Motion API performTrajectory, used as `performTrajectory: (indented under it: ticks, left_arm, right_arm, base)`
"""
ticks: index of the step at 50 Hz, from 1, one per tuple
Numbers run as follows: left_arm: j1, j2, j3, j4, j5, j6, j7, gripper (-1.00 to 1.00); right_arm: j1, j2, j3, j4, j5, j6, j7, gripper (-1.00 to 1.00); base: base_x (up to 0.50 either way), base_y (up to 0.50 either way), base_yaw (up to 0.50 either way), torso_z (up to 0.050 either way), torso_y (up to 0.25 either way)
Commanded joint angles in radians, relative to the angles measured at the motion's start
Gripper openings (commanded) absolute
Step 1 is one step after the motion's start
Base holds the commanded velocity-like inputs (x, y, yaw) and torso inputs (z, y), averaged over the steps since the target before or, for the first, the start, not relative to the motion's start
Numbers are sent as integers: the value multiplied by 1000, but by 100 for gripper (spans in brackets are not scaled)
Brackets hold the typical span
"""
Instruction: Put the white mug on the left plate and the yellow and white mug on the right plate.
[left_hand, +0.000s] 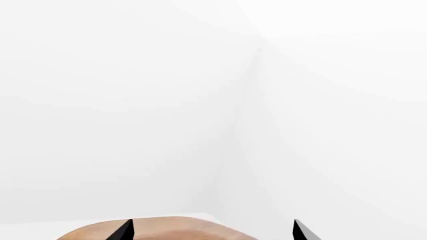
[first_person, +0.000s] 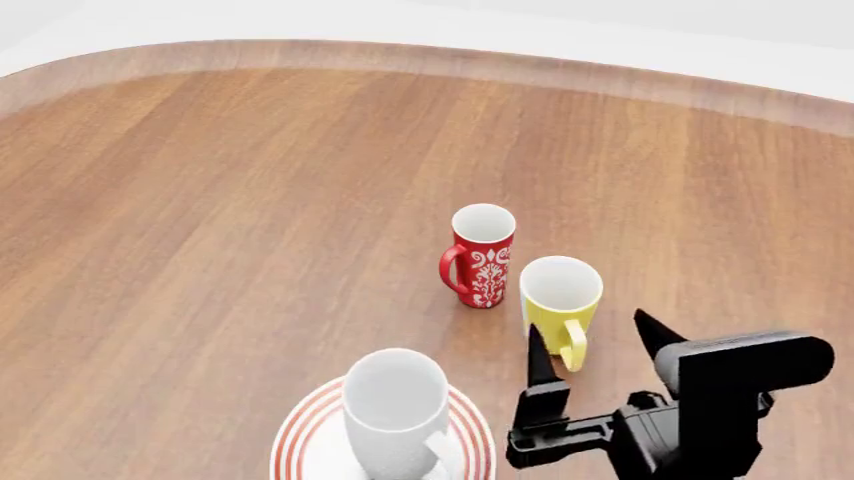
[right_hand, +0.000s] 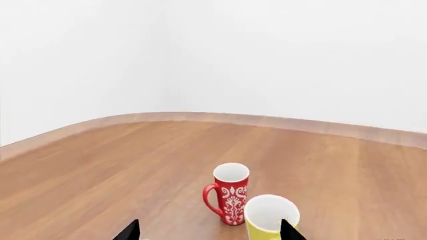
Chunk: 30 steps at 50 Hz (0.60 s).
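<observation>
The large white mug (first_person: 394, 408) stands upright on a red-ringed plate (first_person: 294, 447) at the near edge of the head view, which I take for the left plate. The right plate is out of view. The yellow and white mug (first_person: 559, 298) (right_hand: 269, 217) stands upright on the wood, its handle towards me. My right gripper (first_person: 594, 338) (right_hand: 209, 233) is open just short of it, with the handle roughly between the fingertips and nothing held. My left gripper (left_hand: 213, 233) is open and empty, facing white walls over a table edge; the head view does not show it.
A red mug with a white floral pattern (first_person: 481, 254) (right_hand: 230, 199) stands just behind and left of the yellow one, nearly touching it. The wooden table (first_person: 227, 200) stretches far and left to a curved raised rim (first_person: 400, 55).
</observation>
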Motion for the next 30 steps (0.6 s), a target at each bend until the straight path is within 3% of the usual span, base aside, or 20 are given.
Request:
performTrajectory:
  ticks: [1, 13, 26, 30]
  left_arm:
    - [1, -1, 1, -2, -1, 3, -1, 100]
    - [8, -3, -2, 3, 0, 7, -4, 100]
    - [9, -6, 0, 3, 1, 8, -7, 100]
    - [13, -13, 0, 4, -11, 10, 5, 100]
  right_arm:
    - [23, -43, 91, 34, 14, -26, 110, 100]
    - [53, -58, 73, 180, -60, -41, 169, 100]
    - [40, -53, 63, 174, -66, -42, 172, 100]
    - [239, -70, -9, 303, -130, 5, 184, 100]
  base:
    - [0, 0, 0, 0, 0]
    - [0, 0, 0, 0, 0]
    - [0, 0, 0, 0, 0]
    - [0, 0, 0, 0, 0]
